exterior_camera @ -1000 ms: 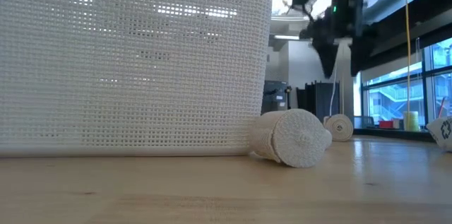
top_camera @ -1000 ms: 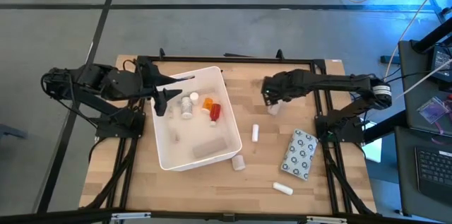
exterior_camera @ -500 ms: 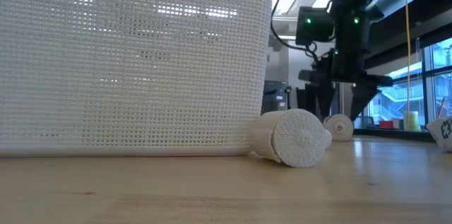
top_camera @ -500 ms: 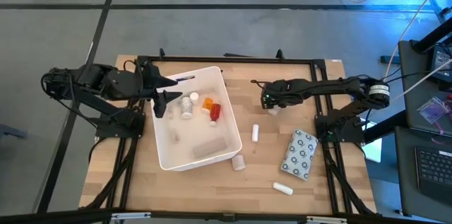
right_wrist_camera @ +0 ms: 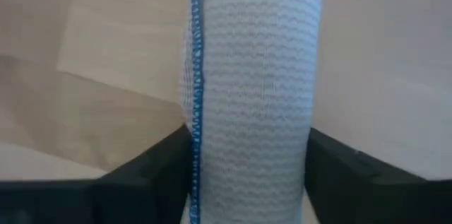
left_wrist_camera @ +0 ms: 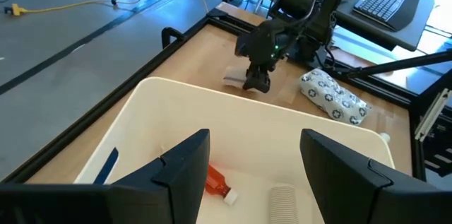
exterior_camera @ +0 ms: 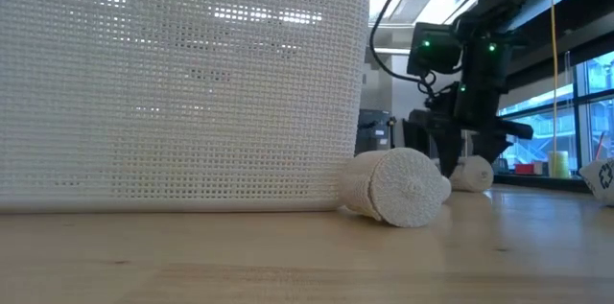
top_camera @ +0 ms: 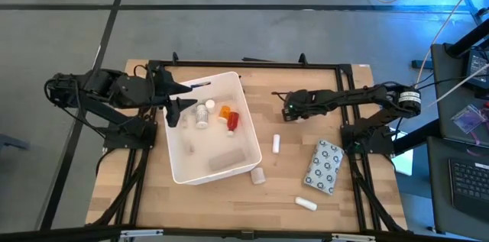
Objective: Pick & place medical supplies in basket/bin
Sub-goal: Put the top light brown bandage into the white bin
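Two dark fingers of the right claw (right_wrist_camera: 247, 174) press both sides of a white bandage roll (right_wrist_camera: 251, 90) lying on the desk (top_camera: 290, 173), grasping it right of the white bin (top_camera: 183, 169). The left claw (top_camera: 177, 103) hangs released over the bin's left rim, left of a white pill bottle (top_camera: 225, 111).
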